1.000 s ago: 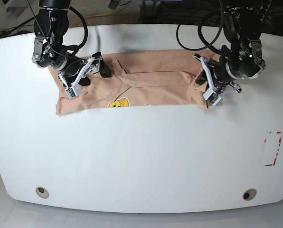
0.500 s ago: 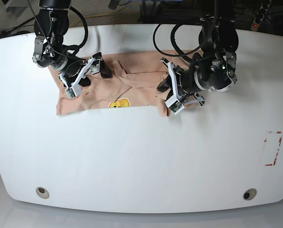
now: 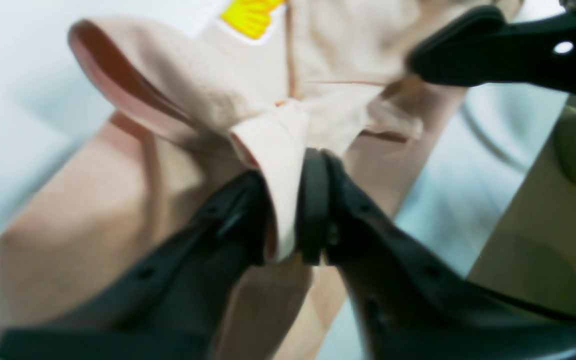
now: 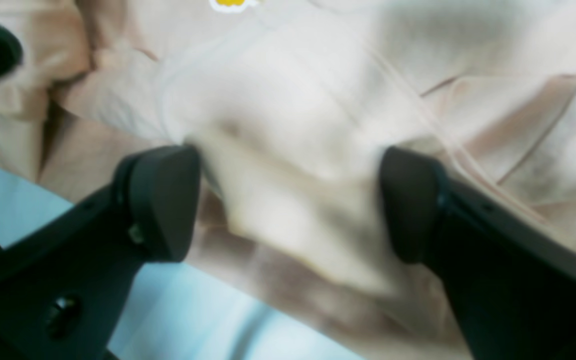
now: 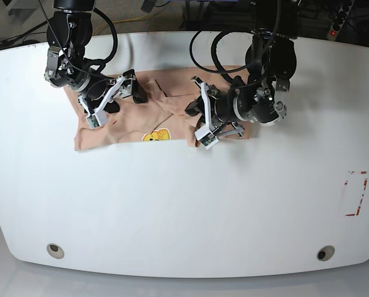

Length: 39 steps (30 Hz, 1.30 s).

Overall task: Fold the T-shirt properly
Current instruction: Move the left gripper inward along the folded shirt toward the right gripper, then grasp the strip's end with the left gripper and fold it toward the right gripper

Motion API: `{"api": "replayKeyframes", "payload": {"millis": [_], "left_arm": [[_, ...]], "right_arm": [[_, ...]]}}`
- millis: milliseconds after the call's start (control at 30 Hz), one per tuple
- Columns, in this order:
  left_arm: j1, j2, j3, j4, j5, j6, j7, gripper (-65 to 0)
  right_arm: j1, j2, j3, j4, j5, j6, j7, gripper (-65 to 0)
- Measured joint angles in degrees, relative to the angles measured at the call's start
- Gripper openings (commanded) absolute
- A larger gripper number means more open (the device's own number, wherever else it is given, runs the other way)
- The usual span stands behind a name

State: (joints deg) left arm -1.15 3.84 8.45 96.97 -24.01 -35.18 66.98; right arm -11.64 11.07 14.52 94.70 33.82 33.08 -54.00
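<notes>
Your left hand [image 3: 288, 215] was clenched on a fold of the T-shirt [image 5: 132, 124]; your right hand [image 4: 288, 200] stood released, over the cloth.

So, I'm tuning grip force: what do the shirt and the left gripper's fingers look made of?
T-shirt: soft matte woven or knit cloth, likely cotton; it creases and drapes. Left gripper fingers: matte black, probably moulded plastic or rubber; smooth rounded edges, slight sheen.

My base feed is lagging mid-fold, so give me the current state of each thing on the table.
Peach cotton T-shirt: partly folded, one end lifted over its middle.
Left gripper: shut on a pinched T-shirt fold.
Right gripper: open, T-shirt fabric between its jaws.
Yellow print: showing at the near edge.
</notes>
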Motion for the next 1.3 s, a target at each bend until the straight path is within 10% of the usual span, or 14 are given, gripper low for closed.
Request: {"api": "replayKeyframes", "payload": {"millis": [200,567,833,1300], "left_arm": [[-1.77,1.99,2.29,-0.5,-0.52,9.4,-0.59,-27.8],[-2.89,-1.53,6.43,12.57,-1.57,1.84,5.44,-27.9],[-0.33,-8.76,-9.42,13.4,0.63,2.16,5.27,-54.4],[2.43,-9.84,2.08,9.53,8.83,1.68,4.09,-56.0]], "right_arm": [[0.0,0.02,0.02,0.0,0.02,0.02,0.0,-10.6],[0.0,0.02,-0.02,0.0,0.02,0.02,0.0,-10.6],[0.07,-0.07,-0.02,0.0,0.0,0.02,-0.02,-10.6],[0.09,-0.11,-0.02,0.0,0.04,0.04,-0.02,-10.6]]}}
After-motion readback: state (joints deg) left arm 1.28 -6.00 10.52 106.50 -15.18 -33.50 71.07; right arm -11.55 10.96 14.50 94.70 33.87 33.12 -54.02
